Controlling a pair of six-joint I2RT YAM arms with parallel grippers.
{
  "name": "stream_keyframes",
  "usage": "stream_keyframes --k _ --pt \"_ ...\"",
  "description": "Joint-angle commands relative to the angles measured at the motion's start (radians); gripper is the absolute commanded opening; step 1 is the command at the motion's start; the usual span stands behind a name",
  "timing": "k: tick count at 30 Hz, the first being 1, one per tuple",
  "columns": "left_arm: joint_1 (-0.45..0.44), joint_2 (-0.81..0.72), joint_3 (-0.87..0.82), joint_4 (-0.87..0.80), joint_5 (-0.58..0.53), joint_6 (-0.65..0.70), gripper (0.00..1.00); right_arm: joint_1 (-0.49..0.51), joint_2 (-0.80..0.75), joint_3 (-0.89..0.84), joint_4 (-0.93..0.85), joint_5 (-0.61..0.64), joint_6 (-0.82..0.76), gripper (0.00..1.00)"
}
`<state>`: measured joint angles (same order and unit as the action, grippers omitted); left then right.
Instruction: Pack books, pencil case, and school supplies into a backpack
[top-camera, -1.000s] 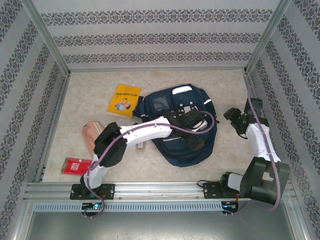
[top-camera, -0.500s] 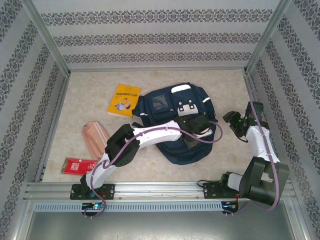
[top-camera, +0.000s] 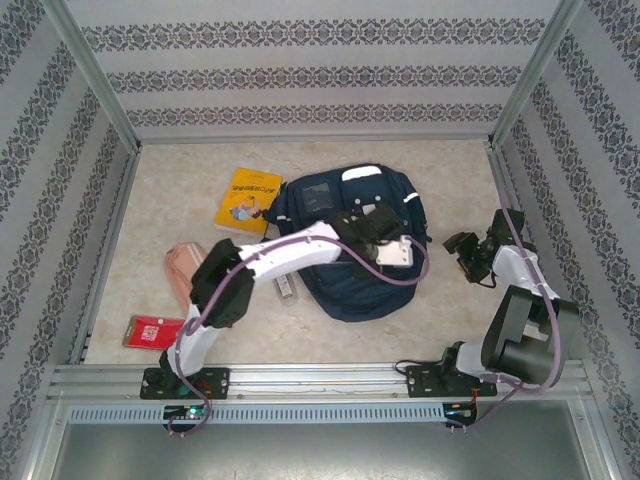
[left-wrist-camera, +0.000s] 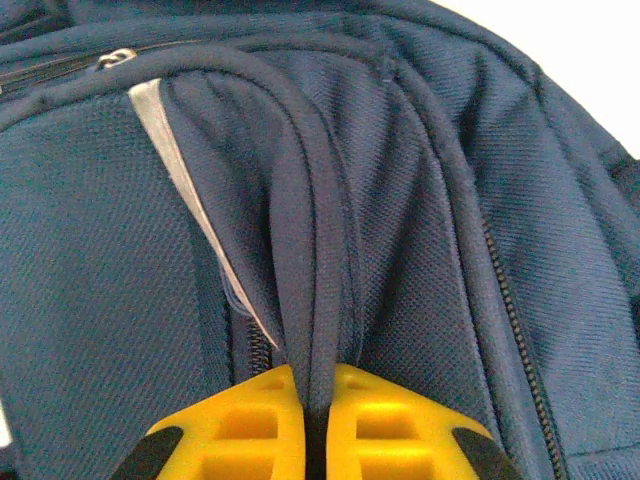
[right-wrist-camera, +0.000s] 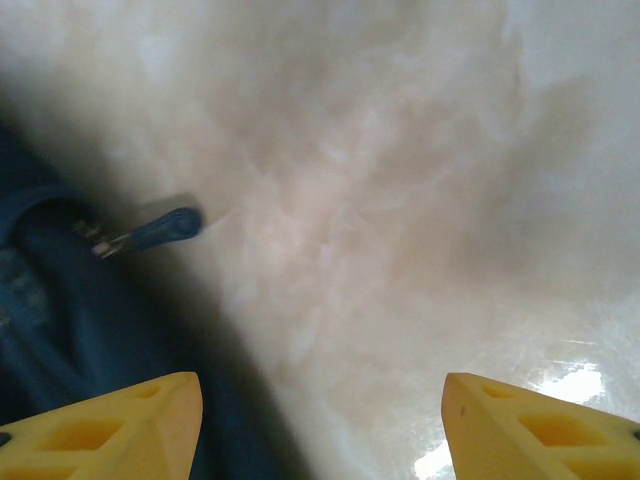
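Backpack (top-camera: 350, 290) lies flat in the middle of the surface (top-camera: 170, 190), its long axis running from the near edge toward the far wall, top end nearest the arms. The left arm (top-camera: 290, 255) reaches across it from the left. Its jaws are pressed together on a raised fold of navy cloth, a corded ridge (left-wrist-camera: 310, 250) that runs straight away from them in the left wrist view. A zip line (left-wrist-camera: 510, 290) runs alongside that ridge on the right. Lifting this fold looks like the way to gape the bag open, so the pull should go up and away from the bag's body.

The right arm (top-camera: 520, 275) waits off the bag's right side. Its jaws are spread with nothing between them, low over bare surface, and a dark zip pull (right-wrist-camera: 160, 228) lies ahead and to their left at the bag's edge. That puts the right arm nearer to the pull.

The yellow book (top-camera: 249, 200) sits just beside the bag's far left corner. The clear pencil case (top-camera: 287, 287) lies close against its left side, by the left forearm. The peach fabric pouch (top-camera: 185, 272) and red packet (top-camera: 152, 331) lie well apart, further left. All are on the busy arm's side, and that forearm crosses the path from them to the bag.
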<state>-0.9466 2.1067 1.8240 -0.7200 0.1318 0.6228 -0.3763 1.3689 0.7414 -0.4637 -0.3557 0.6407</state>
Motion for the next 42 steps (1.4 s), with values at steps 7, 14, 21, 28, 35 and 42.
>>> stream_keyframes --k 7,14,21,28,35,42 --pt "0.162 -0.247 -0.123 0.182 0.299 0.161 0.0 -0.065 0.134 -0.009 0.079 -0.402 0.529 0.57" --pt "0.204 -0.289 -0.166 0.276 0.404 0.164 0.0 -0.036 0.192 0.039 0.084 -0.457 0.791 0.61" --pt "0.206 -0.265 -0.14 0.278 0.447 0.146 0.0 0.027 0.229 0.023 0.248 -0.442 1.024 0.6" --pt "0.207 -0.263 -0.132 0.289 0.473 0.118 0.0 0.076 0.363 0.067 0.404 -0.449 1.147 0.64" --pt "0.207 -0.262 -0.135 0.286 0.461 0.118 0.0 0.12 0.403 0.093 0.485 -0.453 1.202 0.55" --pt "0.21 -0.255 -0.131 0.304 0.406 0.096 0.0 0.106 0.358 0.049 0.477 -0.45 1.199 0.09"
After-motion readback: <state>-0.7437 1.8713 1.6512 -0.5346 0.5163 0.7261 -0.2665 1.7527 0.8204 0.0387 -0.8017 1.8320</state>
